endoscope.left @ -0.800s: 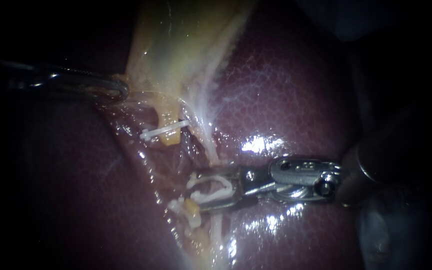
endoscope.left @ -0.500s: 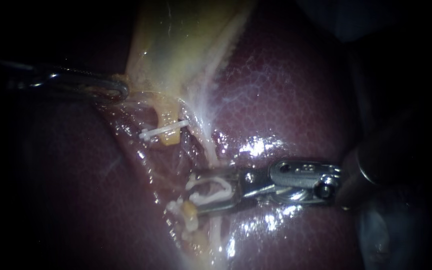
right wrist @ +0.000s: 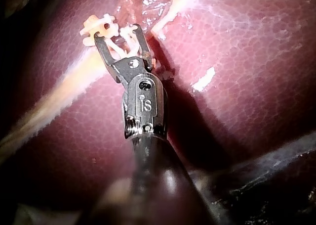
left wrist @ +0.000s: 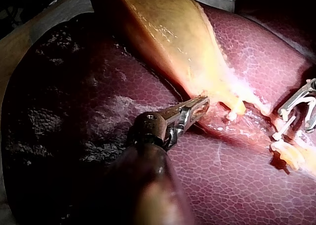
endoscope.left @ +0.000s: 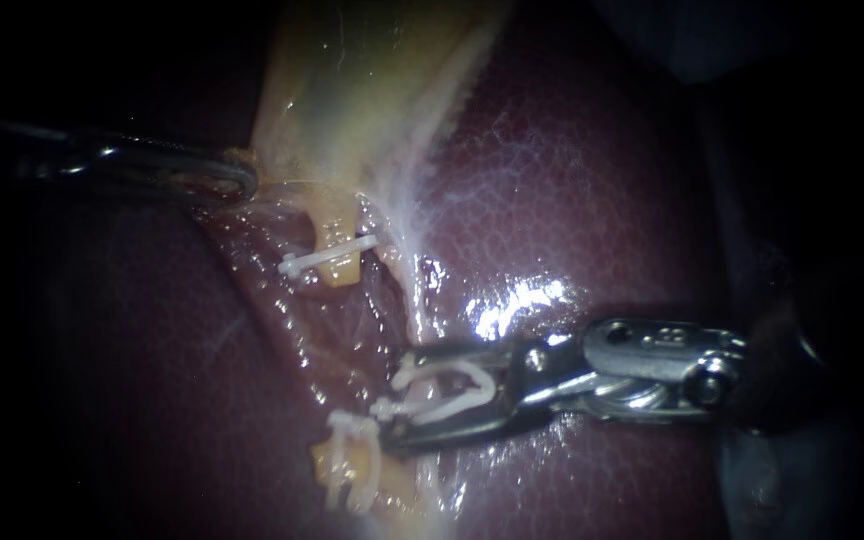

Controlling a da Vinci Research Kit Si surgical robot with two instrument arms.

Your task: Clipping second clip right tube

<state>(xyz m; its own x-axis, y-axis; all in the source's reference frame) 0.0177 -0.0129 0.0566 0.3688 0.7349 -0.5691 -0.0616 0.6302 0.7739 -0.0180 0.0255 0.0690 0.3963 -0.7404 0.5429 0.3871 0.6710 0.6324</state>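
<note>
My right instrument [endoscope.left: 402, 398] comes in from the right over the liver [endoscope.left: 572, 200]. Its jaws stand apart with an open white clip [endoscope.left: 447, 385] seated between them, touching both. Just beyond the jaw tips lies a short yellow tube stub [endoscope.left: 350, 462] wearing two closed white clips. Higher up, another tube stub [endoscope.left: 337, 235] under the gallbladder [endoscope.left: 372, 90] carries a white clip [endoscope.left: 327, 257]. My left instrument [endoscope.left: 242, 180] is shut on the gallbladder's lower edge. In the right wrist view, the loaded clip [right wrist: 123, 44] sits just short of the clipped stub [right wrist: 98, 23].
Glistening wet liver surrounds the pale raw groove [endoscope.left: 352, 330] between the two stubs. A thin whitish strand [endoscope.left: 417, 300] runs down the groove past the right jaws. The left wrist view shows dark liver [left wrist: 59, 111] beside the left instrument's shaft.
My right instrument has drawn back to the right with the open clip in its jaws. The lower clipped stub has dropped down and left, clear of the jaws. The left instrument is unmoved.
</note>
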